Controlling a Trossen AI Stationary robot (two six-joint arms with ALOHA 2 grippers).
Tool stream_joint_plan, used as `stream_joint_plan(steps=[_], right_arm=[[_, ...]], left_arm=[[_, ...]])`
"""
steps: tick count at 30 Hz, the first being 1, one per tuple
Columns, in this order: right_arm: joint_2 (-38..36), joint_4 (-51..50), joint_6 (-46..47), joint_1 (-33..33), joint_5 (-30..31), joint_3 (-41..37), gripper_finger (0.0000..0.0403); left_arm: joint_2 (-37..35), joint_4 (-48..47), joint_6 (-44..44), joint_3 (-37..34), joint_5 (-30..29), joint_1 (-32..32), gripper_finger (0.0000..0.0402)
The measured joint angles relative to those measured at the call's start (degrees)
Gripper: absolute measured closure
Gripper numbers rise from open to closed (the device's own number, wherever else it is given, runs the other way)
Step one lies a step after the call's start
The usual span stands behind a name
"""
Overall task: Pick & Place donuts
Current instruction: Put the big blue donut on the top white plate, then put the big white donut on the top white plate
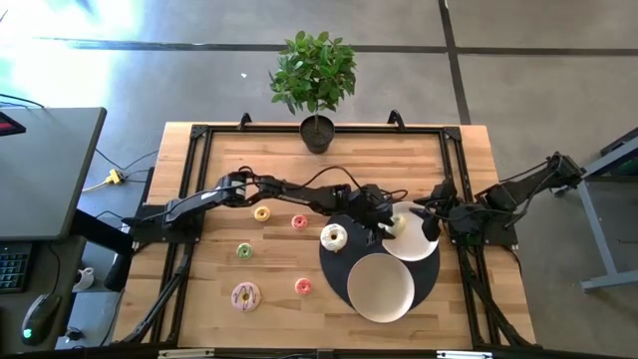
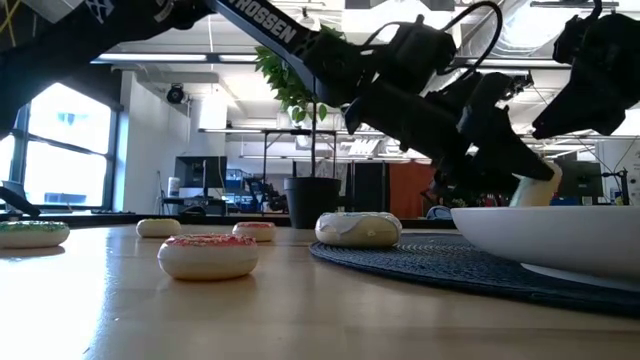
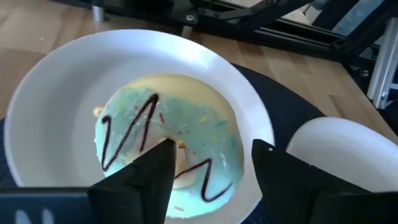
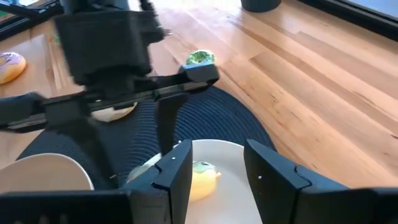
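My left arm is reaching far across the wooden table (image 1: 199, 299), stretched out low from the left side to the middle. My left gripper (image 3: 211, 171) is tipping down over the far white plate (image 3: 56, 106). Its jaws are standing apart, one finger poking into the hole of the blue-frosted donut (image 3: 165, 134) and the other finger outside it. The donut is tilted up on edge in my left gripper over that plate, with brown squiggles on top.

My right arm is bending in from the right side. My right gripper (image 4: 214, 168) is hanging just above the same plate's edge, jaws apart, holding nothing.

The plate is sitting on a dark round mat (image 1: 339, 269), beside a second white plate (image 1: 380, 287). A white-frosted donut (image 1: 333, 236) is lying on the mat's left edge. More donuts are lying on the bare wood: a yellow donut (image 1: 262, 212), a pink donut (image 1: 299, 221), a green donut (image 1: 244, 250), another pink one (image 1: 303, 286), and a big pale pink donut (image 1: 245, 295). A potted plant (image 1: 314, 85) is standing at the back edge.
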Motion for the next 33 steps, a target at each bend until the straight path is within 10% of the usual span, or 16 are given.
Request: stream_joint_plan(steps=[33], right_arm=[[-0.2, 14.1, 11.4, -1.0, -14.8, -12.8, 0.0269]], left_arm=[[-0.2, -7.9, 2.0, 5.7, -5.5, 0.0, 0.0189]])
